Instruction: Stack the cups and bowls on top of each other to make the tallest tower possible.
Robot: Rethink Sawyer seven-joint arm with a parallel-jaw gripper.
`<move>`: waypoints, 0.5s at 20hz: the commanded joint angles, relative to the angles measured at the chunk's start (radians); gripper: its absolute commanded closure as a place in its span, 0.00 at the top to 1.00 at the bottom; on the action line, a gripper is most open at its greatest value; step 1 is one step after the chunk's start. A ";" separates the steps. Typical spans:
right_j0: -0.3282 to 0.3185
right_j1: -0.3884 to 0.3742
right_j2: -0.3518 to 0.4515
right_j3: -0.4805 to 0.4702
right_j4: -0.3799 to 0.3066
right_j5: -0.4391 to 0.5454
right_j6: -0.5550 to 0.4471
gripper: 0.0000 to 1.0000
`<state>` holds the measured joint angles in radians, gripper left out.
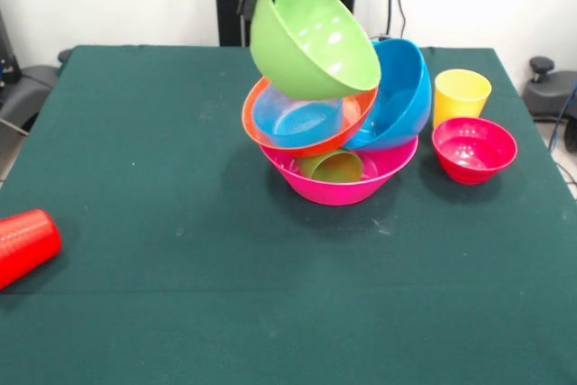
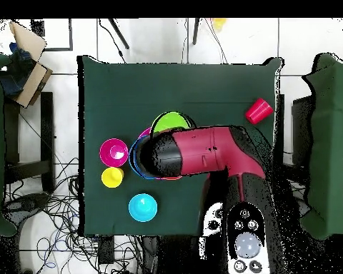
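Place: a robotics lab, a test cell rather than a home.
Table: draped in plain dark green cloth, on pale floor tiles.
Arm: red and black, on a pedestal at the table's edge.
Cables: loose tangles across the floor beside the pedestal.
Walls: bare white.

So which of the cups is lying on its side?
The red cup, alone at the table's edge, lies on its side. The yellow cup stands upright beside the magenta bowl.

Dark green table, floor cables
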<state>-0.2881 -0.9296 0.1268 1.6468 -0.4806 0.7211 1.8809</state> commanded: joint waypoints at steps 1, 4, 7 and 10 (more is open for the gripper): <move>0.036 0.046 0.001 0.042 0.033 -0.038 0.162 0.00; 0.042 0.054 -0.009 0.036 0.050 -0.039 0.160 1.00; 0.043 0.057 -0.009 0.026 0.053 -0.046 0.146 1.00; 0.042 0.054 -0.011 0.021 0.060 -0.039 0.134 1.00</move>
<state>-0.2592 -0.9241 0.1107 1.6468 -0.4341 0.7211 1.8856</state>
